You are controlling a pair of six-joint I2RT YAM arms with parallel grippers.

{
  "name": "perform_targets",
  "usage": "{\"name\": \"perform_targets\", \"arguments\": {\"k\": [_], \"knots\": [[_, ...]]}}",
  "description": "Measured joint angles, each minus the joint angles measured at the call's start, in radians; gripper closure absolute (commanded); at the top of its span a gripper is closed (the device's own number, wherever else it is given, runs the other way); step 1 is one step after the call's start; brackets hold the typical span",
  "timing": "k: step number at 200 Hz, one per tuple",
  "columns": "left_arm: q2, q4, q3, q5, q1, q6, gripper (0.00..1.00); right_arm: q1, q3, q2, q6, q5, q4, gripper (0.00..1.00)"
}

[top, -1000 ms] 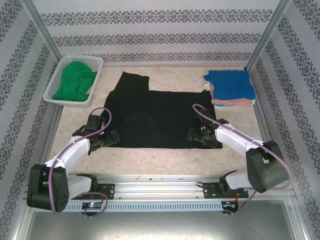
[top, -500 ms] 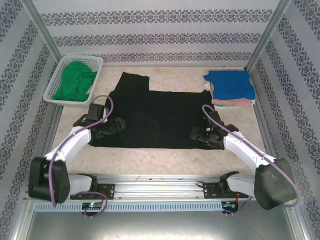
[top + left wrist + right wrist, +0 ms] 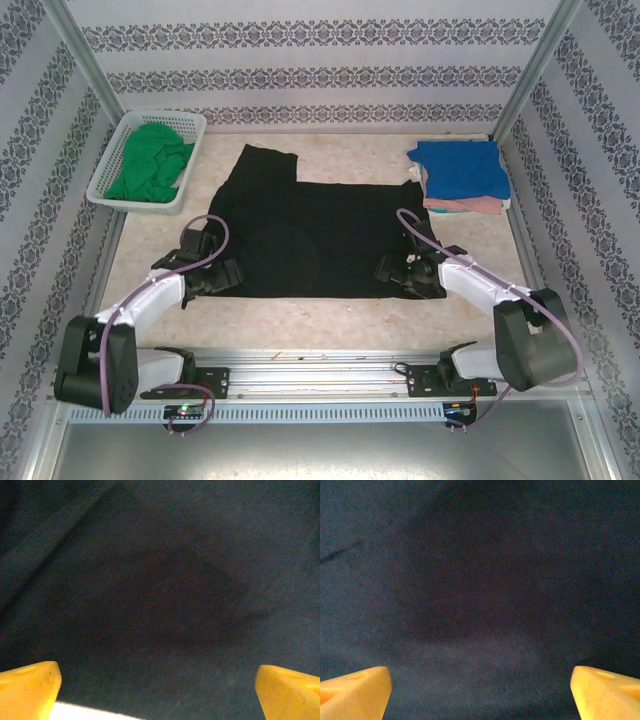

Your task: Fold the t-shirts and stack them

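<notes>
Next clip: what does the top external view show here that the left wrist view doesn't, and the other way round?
Top external adds the layout: a white plastic lattice basket holding a green t-shirt at far left, a folded blue t-shirt stacked on a pink one at far right, and the right gripper over the spread shirt's near right corner. Left wrist adds a close-up: yellow fingertips wide apart just above the cloth's edge. Both share the large black t-shirt lying flat, the left gripper and the pale table.
</notes>
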Motion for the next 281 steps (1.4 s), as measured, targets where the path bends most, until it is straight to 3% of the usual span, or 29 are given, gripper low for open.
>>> {"name": "perform_targets", "arguments": {"k": [34, 51, 90, 119, 141, 186, 237, 281], "knots": [[-0.15, -0.094, 0.001, -0.036, 0.0, -0.023, 0.0, 0.001, 0.002, -0.12, -0.005, 0.01, -0.05, 0.07], [-0.154, -0.119, 0.036, -0.033, 0.0, -0.024, 0.0, 0.015, 0.038, -0.126, -0.008, 0.019, -0.046, 0.07], [0.07, 0.003, 0.188, 0.053, -0.035, 0.026, 0.0, 0.129, 0.197, 0.053, -0.031, 0.051, 0.024, 0.05], [0.259, 0.086, 0.228, 0.076, -0.039, 0.062, 0.0, 0.133, 0.199, 0.165, -0.027, 0.063, 0.069, 0.04], [0.309, 0.116, 0.179, 0.075, -0.039, 0.065, 0.0, 0.134, 0.161, 0.208, -0.007, 0.066, 0.089, 0.02], [0.09, 0.218, -0.022, 0.07, -0.067, -0.026, 0.0, 0.177, 0.08, 0.162, 0.045, 0.104, 0.158, 0.02], [-0.197, -0.006, -0.143, 0.023, -0.087, -0.124, 0.0, 0.231, 0.019, 0.089, 0.105, 0.11, 0.151, 0.02], [-0.161, -0.107, -0.089, -0.017, -0.087, -0.124, 0.0, 0.254, -0.053, -0.048, 0.15, 0.081, 0.041, 0.02]]}}
